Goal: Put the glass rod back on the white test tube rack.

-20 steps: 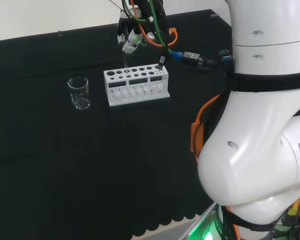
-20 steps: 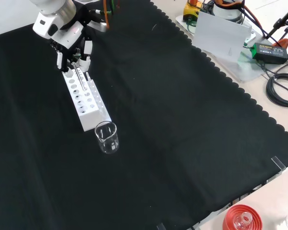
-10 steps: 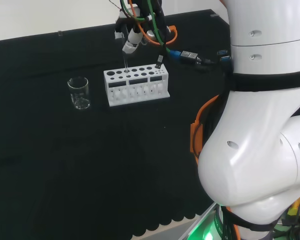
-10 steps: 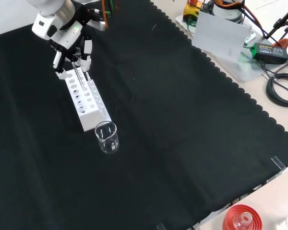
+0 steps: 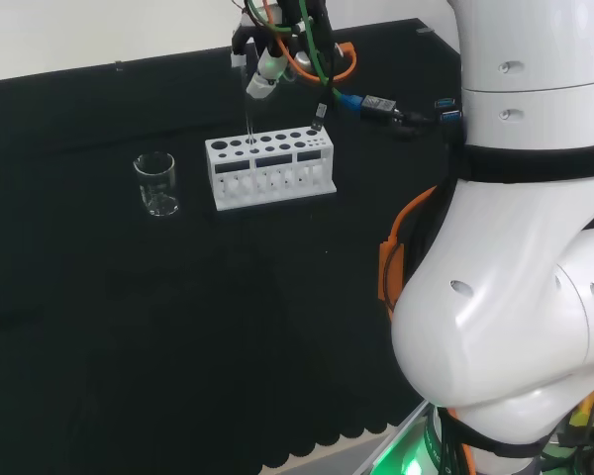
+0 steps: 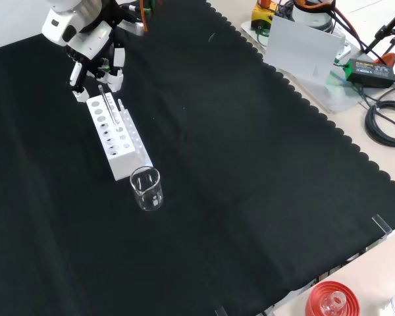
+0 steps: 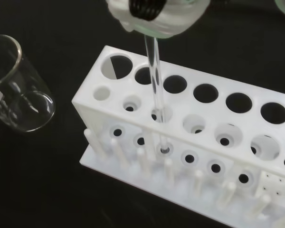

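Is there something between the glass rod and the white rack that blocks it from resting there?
Nothing visible blocks it. The glass rod already stands in a hole of the white test tube rack, its lower end down at the base. The beaker stands apart, beside the rack's end. The robot hand is above the rod's top.

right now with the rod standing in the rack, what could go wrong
The glass rod stands in a hole of the white rack, its top close to the hand; any sideways move might catch and snap it or tip the rack. The beaker stands right at the rack's end, so a shoved rack could knock it.
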Robot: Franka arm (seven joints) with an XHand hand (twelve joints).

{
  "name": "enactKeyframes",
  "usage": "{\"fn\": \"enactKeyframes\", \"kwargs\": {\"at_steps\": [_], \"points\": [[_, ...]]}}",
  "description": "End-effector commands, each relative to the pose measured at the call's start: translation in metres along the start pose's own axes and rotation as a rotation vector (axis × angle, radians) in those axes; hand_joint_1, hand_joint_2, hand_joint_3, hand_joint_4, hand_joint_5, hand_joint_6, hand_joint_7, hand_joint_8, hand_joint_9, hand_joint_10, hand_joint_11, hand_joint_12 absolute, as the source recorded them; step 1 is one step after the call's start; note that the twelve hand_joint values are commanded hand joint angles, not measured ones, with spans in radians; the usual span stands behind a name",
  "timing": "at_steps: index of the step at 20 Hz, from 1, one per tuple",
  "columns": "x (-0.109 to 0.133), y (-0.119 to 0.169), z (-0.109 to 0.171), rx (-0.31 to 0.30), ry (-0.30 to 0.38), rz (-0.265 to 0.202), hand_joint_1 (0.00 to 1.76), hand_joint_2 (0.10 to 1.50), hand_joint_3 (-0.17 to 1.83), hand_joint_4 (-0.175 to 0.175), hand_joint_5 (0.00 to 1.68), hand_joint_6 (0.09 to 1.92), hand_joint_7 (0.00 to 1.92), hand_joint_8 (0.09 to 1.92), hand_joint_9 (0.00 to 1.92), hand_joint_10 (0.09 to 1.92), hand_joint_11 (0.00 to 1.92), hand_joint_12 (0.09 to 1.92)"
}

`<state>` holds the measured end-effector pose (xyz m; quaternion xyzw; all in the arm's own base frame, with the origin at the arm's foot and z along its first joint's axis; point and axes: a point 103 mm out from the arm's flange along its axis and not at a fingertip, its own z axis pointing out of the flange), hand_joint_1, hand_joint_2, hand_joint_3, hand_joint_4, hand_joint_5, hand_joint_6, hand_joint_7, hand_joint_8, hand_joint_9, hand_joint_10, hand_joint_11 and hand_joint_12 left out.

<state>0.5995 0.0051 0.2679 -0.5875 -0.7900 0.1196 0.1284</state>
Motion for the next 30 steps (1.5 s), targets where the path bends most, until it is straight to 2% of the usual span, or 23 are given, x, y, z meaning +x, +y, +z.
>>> {"fn": "enactKeyframes", "kwargs": {"at_steps": [1, 6, 18, 22, 24, 26, 30], "points": [[-0.010, -0.020, -0.010, -0.007, -0.031, 0.017, 1.20, 0.90, -0.17, -0.175, 0.47, 0.76, 1.80, 0.21, 1.92, 0.25, 1.92, 0.57], [-0.016, -0.029, -0.018, -0.011, -0.010, 0.024, 1.20, 0.90, -0.17, -0.175, 0.49, 0.76, 1.80, 0.22, 1.92, 0.25, 1.92, 0.57], [-0.015, -0.048, -0.036, -0.037, -0.006, 0.046, 1.20, 0.90, -0.17, -0.175, 0.53, 0.77, 1.80, 0.22, 1.92, 0.26, 1.92, 0.57], [-0.018, -0.054, -0.039, -0.043, -0.013, 0.056, 1.20, 0.90, -0.17, -0.175, 0.55, 0.77, 1.80, 0.22, 1.92, 0.26, 1.92, 0.58], [-0.019, -0.057, -0.041, -0.045, -0.030, 0.047, 1.20, 0.90, -0.17, -0.175, 0.55, 0.77, 1.80, 0.22, 1.92, 0.27, 1.92, 0.58], [-0.020, -0.058, -0.043, -0.036, -0.038, 0.079, 1.20, 0.90, -0.17, -0.175, 0.56, 0.77, 1.81, 0.22, 1.92, 0.27, 1.92, 0.58], [-0.021, -0.061, -0.045, -0.037, -0.036, 0.107, 1.19, 0.90, -0.17, -0.175, 0.57, 0.77, 1.81, 0.22, 1.92, 0.27, 1.92, 0.58]]}}
